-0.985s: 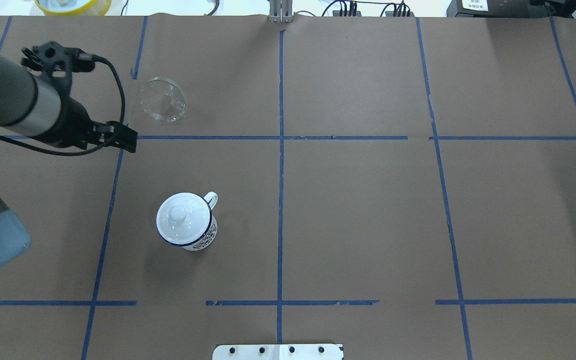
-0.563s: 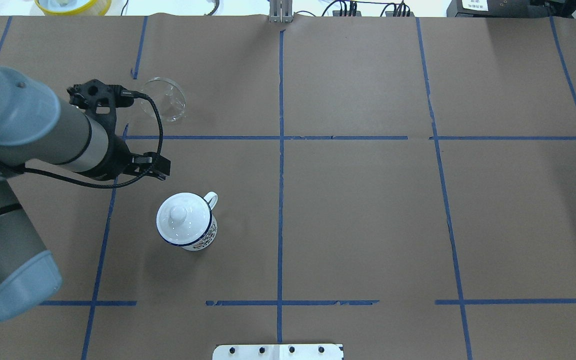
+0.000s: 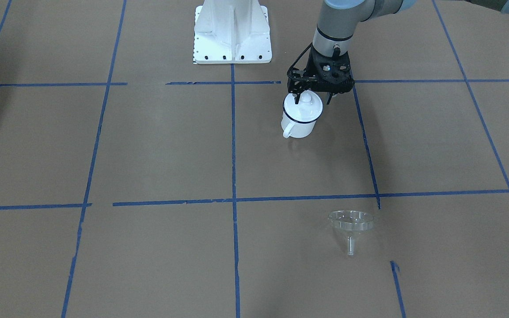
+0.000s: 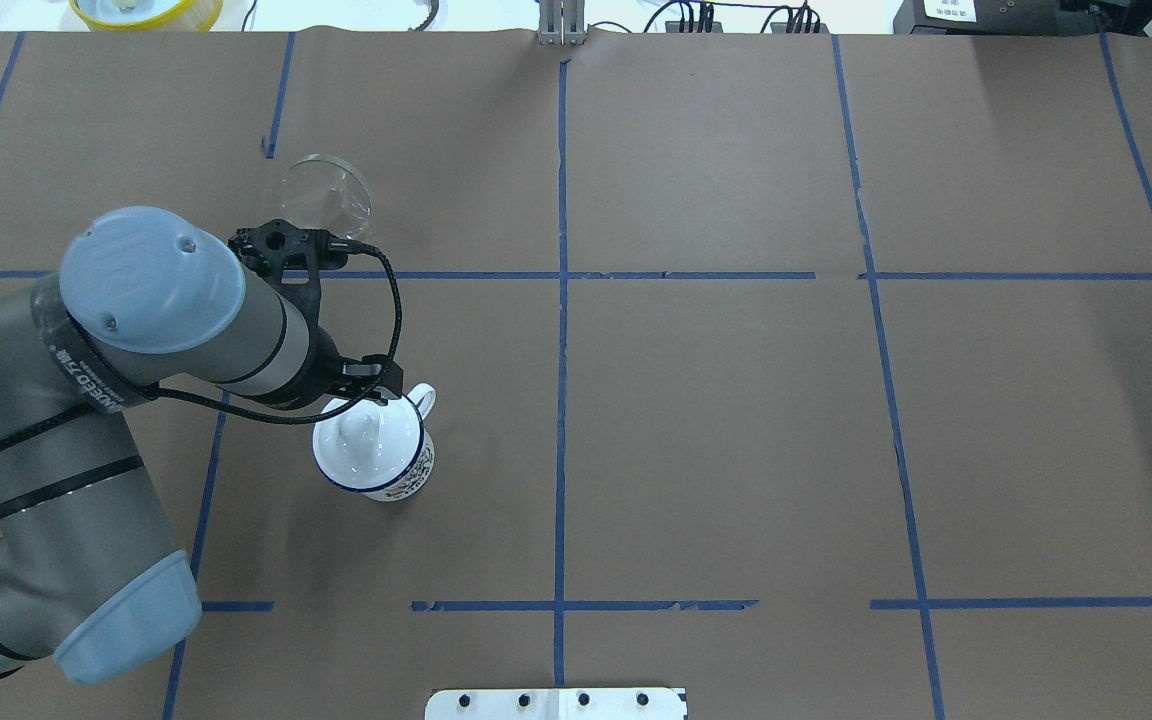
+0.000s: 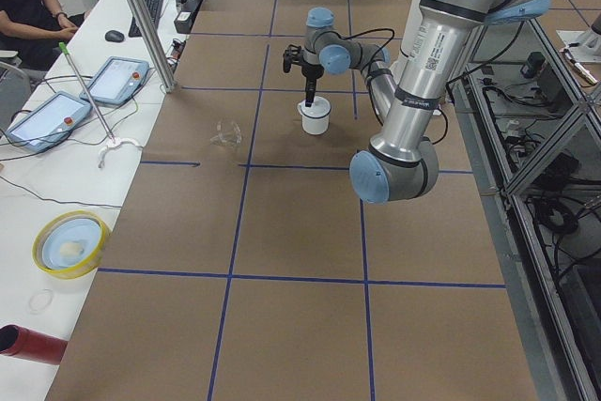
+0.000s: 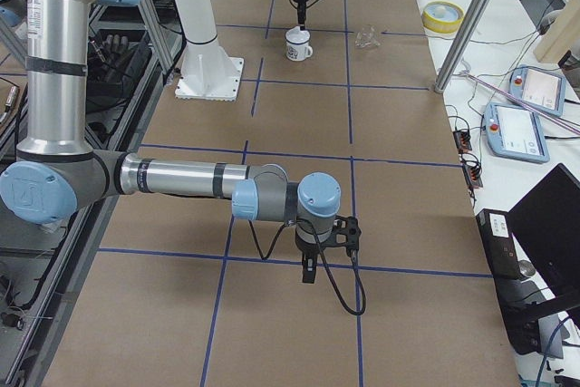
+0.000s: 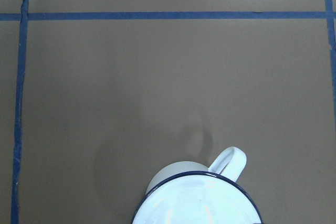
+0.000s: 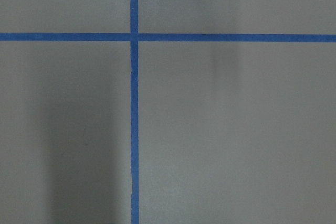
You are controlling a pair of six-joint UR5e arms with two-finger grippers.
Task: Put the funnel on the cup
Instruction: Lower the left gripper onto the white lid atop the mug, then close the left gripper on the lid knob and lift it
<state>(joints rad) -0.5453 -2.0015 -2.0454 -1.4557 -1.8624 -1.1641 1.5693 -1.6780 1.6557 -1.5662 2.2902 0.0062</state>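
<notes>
1. The left gripper [image 3: 312, 100] hangs right over the cup [image 3: 299, 123]. Its two fingers are spread, one on each side of the knob [image 3: 306, 98] on the lid [image 3: 304, 109].
2. From across the table I can't tell whether the fingertips touch the lid or sit just above it.
3. Looking down from behind the robot, the grey wrist and its black cable [image 4: 393, 300] hide those fingers. Only a black bit of the gripper shows at the lid's far edge.
4. The cup stands upright on the brown paper [image 4: 736, 420] with the lid on. Its handle [image 4: 423, 397] points away from the robot and slightly to its right.
5. The left wrist camera catches only part of the cup's white lid and side, with its blue rim and handle, cut off at the bottom edge. It shows no fingers.
6. The funnel [image 3: 351, 221] rests on the paper well apart from the cup, farther from the robot and just past a blue tape line [image 4: 636, 275]. Being clear, it is hard to read, so I can't say exactly how it is tipped. The wrist view clips it at the top edge.
7. The right gripper [image 6: 308, 271] shows only in the side view, pointing down over the paper near a tape line. It is too small there to tell whether it is spread or closed. Its own camera shows nothing but paper and tape.
</notes>
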